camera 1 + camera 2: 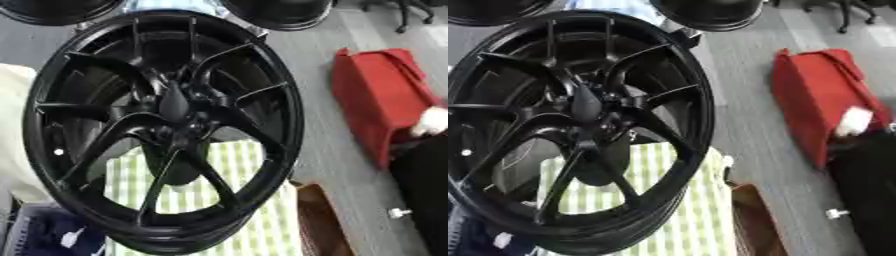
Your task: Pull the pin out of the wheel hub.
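Here, black wheel hub (166,130) fills view; pin discernible.

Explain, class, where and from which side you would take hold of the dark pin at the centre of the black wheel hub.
Probably grip the pin on its pointed outer end, the part that stands out of the wheel hub toward the camera. Come straight on from the wheel's front face, fingers either side of the pin, because the spokes crowd its base. Neither hand shows in these views.

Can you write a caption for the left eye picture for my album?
A big black spoked wheel hub stands over a green-and-white striped cloth, red bag beside it.
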Motion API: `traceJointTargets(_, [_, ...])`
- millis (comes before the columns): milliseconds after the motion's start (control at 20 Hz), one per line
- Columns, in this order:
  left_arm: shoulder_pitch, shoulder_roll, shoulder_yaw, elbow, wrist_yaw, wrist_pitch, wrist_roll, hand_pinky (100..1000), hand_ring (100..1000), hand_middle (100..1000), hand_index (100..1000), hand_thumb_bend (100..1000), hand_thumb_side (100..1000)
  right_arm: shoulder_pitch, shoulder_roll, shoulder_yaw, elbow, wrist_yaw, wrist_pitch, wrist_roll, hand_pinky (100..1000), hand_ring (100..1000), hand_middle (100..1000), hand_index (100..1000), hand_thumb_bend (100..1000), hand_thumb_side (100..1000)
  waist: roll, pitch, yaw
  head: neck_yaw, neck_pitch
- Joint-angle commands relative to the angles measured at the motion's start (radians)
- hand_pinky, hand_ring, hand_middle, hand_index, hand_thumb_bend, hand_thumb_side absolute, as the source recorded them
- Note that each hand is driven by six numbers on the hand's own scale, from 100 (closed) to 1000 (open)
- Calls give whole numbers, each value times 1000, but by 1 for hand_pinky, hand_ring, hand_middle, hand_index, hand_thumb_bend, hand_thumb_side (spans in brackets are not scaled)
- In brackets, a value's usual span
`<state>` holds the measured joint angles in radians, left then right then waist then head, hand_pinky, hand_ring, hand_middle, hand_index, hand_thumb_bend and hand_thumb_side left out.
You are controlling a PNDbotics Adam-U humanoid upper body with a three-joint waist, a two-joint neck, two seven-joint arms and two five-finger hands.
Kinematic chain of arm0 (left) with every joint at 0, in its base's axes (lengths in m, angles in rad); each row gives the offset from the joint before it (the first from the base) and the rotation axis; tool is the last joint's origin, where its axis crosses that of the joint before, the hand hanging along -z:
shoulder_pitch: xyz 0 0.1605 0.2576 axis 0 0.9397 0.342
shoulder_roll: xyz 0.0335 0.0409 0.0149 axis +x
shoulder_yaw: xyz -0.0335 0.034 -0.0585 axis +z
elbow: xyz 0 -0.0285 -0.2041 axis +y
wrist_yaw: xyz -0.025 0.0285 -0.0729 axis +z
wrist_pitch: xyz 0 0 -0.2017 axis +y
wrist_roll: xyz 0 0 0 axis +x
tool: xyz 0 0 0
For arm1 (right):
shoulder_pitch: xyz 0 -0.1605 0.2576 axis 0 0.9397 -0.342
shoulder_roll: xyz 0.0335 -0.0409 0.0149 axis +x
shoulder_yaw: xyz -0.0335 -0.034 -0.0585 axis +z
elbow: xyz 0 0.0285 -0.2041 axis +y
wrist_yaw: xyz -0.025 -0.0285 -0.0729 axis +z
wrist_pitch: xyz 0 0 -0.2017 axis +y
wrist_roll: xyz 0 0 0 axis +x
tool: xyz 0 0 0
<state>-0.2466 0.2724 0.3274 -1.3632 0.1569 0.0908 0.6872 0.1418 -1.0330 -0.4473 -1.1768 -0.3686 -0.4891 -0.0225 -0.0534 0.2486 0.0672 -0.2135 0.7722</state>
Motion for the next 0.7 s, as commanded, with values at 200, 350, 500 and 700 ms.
traceJointTargets(200, [-8, 17, 4, -13, 1, -3, 3, 697, 587, 516, 754, 411, 654, -24, 24, -29, -160, -19, 69, -187, 631, 792, 730, 827, 403, 358, 6, -12, 5, -6, -2])
traceJointTargets(350, [-12, 10, -1, -15, -3, -3, 0, 697, 586, 515, 753, 411, 653, -60, 69, -2, -289, -8, 134, -186, 616, 772, 691, 811, 410, 336, 11, -17, 13, -10, -3])
traceJointTargets(500, [-18, 0, -10, -15, -12, -4, -6, 696, 583, 512, 752, 412, 651, -120, 137, 40, -431, 44, 242, -156, 601, 747, 616, 765, 500, 220, 18, -23, 22, -7, -7])
traceJointTargets(700, [-20, -9, -21, -11, -24, -15, -18, 694, 581, 510, 752, 413, 653, -225, 279, 88, -559, 110, 360, -138, 588, 738, 596, 742, 465, 200, 29, -26, 27, 9, -21])
